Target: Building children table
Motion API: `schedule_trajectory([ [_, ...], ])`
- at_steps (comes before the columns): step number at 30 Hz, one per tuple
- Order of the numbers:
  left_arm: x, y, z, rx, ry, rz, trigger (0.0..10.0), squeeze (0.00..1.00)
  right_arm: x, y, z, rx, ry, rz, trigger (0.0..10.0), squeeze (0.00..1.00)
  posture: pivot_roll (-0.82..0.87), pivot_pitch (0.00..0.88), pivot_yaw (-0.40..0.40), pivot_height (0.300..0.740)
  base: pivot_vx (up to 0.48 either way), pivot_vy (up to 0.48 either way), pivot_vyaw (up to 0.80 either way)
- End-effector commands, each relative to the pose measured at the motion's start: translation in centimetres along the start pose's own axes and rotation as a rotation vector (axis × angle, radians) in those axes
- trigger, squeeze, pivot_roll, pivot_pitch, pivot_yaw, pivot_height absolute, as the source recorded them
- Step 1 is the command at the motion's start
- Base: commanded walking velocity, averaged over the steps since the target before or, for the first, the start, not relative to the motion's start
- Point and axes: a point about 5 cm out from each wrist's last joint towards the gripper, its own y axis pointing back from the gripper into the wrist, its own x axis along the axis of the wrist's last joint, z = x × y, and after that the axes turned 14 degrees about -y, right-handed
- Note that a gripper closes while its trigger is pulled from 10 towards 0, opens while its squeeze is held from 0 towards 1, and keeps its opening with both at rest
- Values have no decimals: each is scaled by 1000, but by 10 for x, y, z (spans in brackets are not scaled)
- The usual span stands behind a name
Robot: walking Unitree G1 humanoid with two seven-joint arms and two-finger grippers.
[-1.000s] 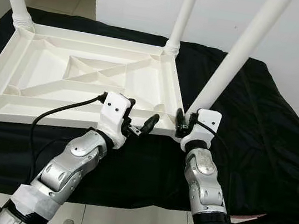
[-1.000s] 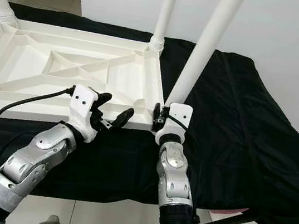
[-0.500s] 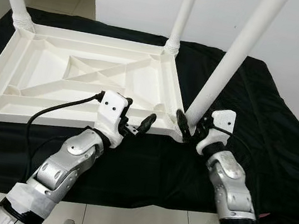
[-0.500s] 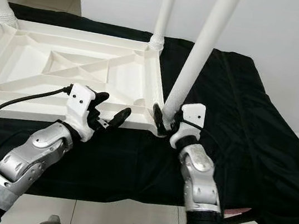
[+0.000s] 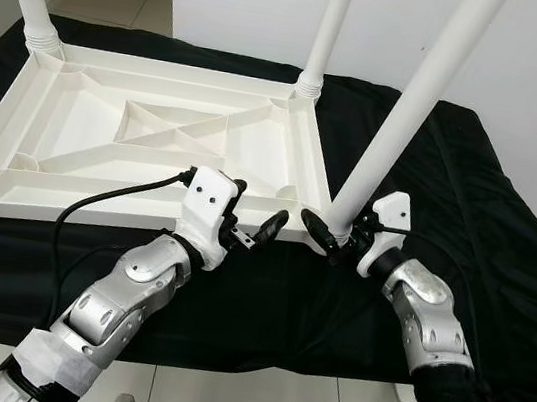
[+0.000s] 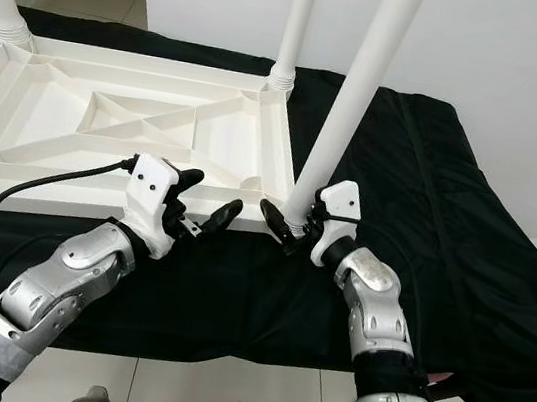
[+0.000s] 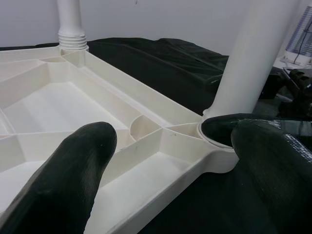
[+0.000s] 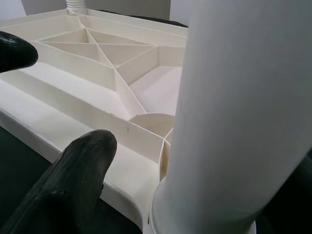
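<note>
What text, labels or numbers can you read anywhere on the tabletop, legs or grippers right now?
None: no readable text, label, brand or number on the white tabletop, its legs, the black cloth, the left gripper or the right gripper.

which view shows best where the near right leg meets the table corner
The left wrist view: the leg meets its corner socket unobstructed. The right wrist view has the leg very close, blocking the joint. In the eye views the right gripper straddles the base.

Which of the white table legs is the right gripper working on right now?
The near-right leg, at the tabletop's corner closest to the robot. The right gripper straddles its base; the far legs stand untouched.
</note>
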Motion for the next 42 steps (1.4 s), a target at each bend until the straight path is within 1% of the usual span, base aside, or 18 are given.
schedule_trajectory([
  [1,4,1,15,-247,-6,53,10000,0,-5,-2,-4,41,-1,-23,10000,0,73,5,-63,740,0,0,0],
  [2,4,2,16,-249,-6,53,10000,0,-6,-5,-3,61,4,-43,10000,0,77,2,-65,740,0,0,0],
  [3,4,2,17,-249,-6,53,10000,0,-9,-6,-2,82,4,-63,0,0,92,0,-76,740,0,0,0],
  [8,4,2,17,-246,-8,52,10000,0,-14,-6,-2,108,-7,-91,0,0,100,0,-81,740,0,0,0],
  [10,3,4,17,-241,-11,48,10000,0,-19,-1,-1,121,-18,-103,0,0,101,0,-84,740,0,0,0],
  [18,2,5,17,-241,-12,43,10000,0,-23,4,2,94,-55,-80,0,0,90,0,-89,740,0,0,0],
  [19,2,4,18,-243,-12,43,10000,0,-24,5,1,63,-62,-74,10000,0,84,0,-92,740,0,0,0],
  [20,2,4,18,-243,-12,43,10000,0,-24,5,1,63,-62,-74,10000,0,84,0,-92,740,0,0,0],
  [26,2,3,21,-257,-5,45,10000,0,-23,8,-1,-108,-44,-36,10000,0,63,0,-94,740,0,0,0],
  [28,2,3,21,-257,-5,45,10000,0,-23,8,-1,-108,-44,-36,10000,0,63,0,-94,740,0,0,0],
  [30,1,3,22,-263,-6,44,10000,0,-22,7,-3,-176,-54,-8,10000,0,58,0,-95,740,0,0,0],
  [32,1,3,23,-266,-5,43,10000,0,-20,3,-11,-273,-92,26,10000,0,53,0,-93,740,0,0,0],
  [34,1,3,23,-266,-5,43,10000,0,-20,3,-11,-273,-92,26,10000,0,53,0,-93,740,0,0,0],
  [37,1,2,24,-272,-3,46,10000,0,-20,-5,-24,-449,-160,71,10000,0,53,0,-93,740,0,0,0],
  [38,1,2,24,-272,-3,46,10000,0,-20,-5,-24,-449,-160,71,10000,0,53,0,-93,740,0,0,0],
  [40,1,2,24,-275,-2,47,10000,0,-19,-9,-29,-512,-182,86,10000,0,53,0,-93,740,0,0,0],
  [41,2,0,25,-279,-2,51,10000,0,-18,-13,-34,-555,-219,105,10000,0,34,0,-90,740,0,0,0],
  [42,2,0,25,-279,-2,51,10000,0,-18,-13,-34,-555,-219,105,10000,0,34,0,-90,740,0,0,0],
])
